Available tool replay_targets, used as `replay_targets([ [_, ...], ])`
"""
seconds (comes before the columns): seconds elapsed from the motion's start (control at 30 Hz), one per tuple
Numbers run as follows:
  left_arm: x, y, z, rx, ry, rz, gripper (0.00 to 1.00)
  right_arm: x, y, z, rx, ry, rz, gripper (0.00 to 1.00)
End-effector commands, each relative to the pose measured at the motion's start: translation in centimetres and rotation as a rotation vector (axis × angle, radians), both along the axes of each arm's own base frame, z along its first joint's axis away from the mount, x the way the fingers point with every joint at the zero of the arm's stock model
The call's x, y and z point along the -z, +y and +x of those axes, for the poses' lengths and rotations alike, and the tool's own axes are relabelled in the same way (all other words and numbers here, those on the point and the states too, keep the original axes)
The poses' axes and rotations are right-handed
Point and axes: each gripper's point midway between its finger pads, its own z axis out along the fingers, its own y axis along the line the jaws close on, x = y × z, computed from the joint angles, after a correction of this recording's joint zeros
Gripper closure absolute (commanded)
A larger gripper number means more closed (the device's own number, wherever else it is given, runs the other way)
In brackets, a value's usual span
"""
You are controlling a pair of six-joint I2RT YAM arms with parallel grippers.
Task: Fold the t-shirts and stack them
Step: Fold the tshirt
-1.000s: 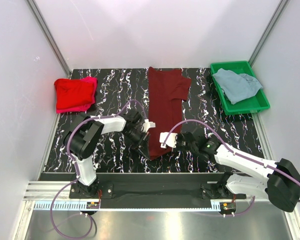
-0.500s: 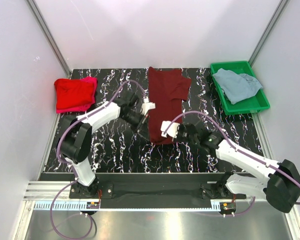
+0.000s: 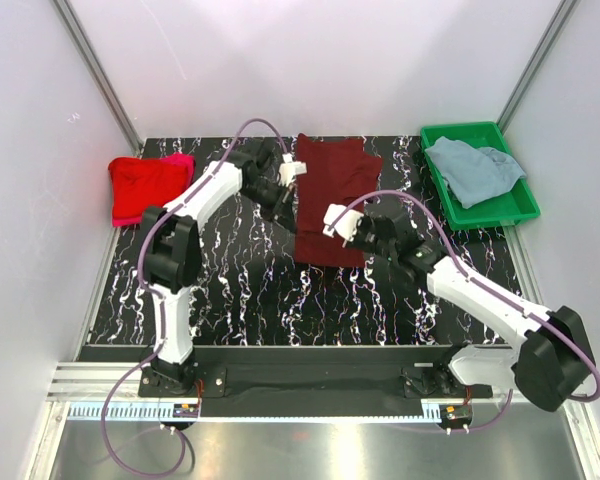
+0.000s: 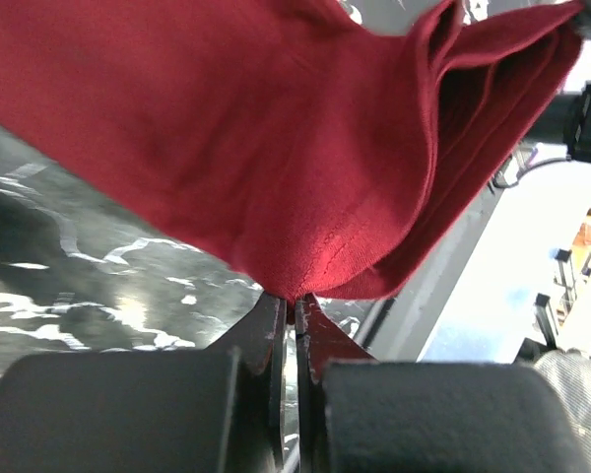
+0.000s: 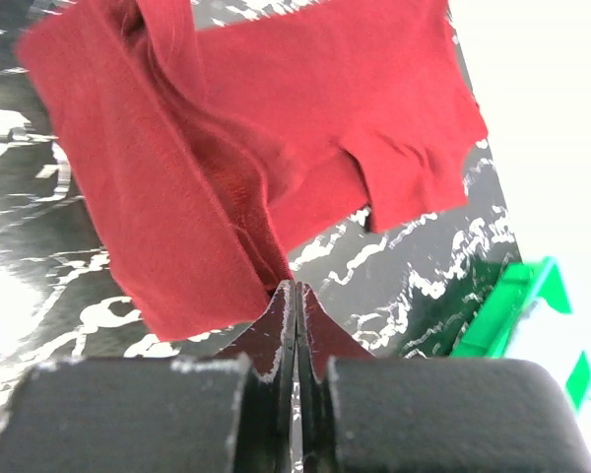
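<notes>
The dark maroon t-shirt (image 3: 327, 200) lies lengthwise in the middle of the table, its near end lifted and doubled over. My left gripper (image 3: 286, 200) is shut on its left hem edge; in the left wrist view the maroon t-shirt (image 4: 276, 148) hangs from the closed gripper (image 4: 295, 301). My right gripper (image 3: 348, 235) is shut on the right hem edge, and the right wrist view shows the maroon t-shirt (image 5: 227, 148) pinched at the closed gripper (image 5: 295, 288). A folded bright red t-shirt (image 3: 143, 188) lies on a pink one (image 3: 180, 160) at the back left. The grey-blue t-shirt (image 3: 472, 170) lies crumpled in a tray.
The green plastic tray (image 3: 520, 205) stands at the back right, its corner also showing as the green tray (image 5: 512, 305) in the right wrist view. White walls with metal posts close off the black marbled table (image 3: 230, 290) on three sides.
Both grippers have moved away from the near edge toward the back, carrying the maroon shirt's near hem with them. The shirt's visible length has shortened as it doubles over.
</notes>
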Motion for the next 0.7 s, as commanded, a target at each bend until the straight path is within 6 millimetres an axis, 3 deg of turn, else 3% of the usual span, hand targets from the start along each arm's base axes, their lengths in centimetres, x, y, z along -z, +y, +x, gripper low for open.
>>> replay_targets([
  [0.0,-0.6,0.9,2.1,-0.004,-0.03,0.019,1.0,-2.8,-0.6,3.1,0.058,-0.09,0.037,1.0],
  [0.03,-1.3,0.9,3.1,-0.01,-0.063,0.013,1.0,-2.8,-0.7,3.5,0.062,-0.092,0.042,1.0],
  [0.27,0.0,0.8,6.5,-0.026,-0.084,0.033,1.0,-2.7,-0.7,7.6,0.107,-0.087,0.071,1.0],
  [0.37,0.5,0.6,7.5,-0.03,-0.098,0.037,1.0,-1.6,-0.5,9.8,0.125,-0.058,0.068,1.0],
  [0.43,1.0,0.5,8.2,-0.031,-0.101,0.038,1.0,-2.1,-0.6,11.3,0.144,-0.067,0.077,1.0],
  [0.47,1.8,0.4,8.5,-0.031,-0.092,0.046,1.0,-1.1,-0.5,12.0,0.152,-0.049,0.069,1.0],
  [0.53,1.6,0.2,9.5,-0.041,-0.117,0.042,1.0,-1.4,-0.6,13.4,0.168,-0.054,0.076,1.0],
  [0.67,2.3,0.1,12.4,-0.079,-0.171,0.05,1.0,0.2,-0.1,15.7,0.166,-0.04,0.084,1.0],
])
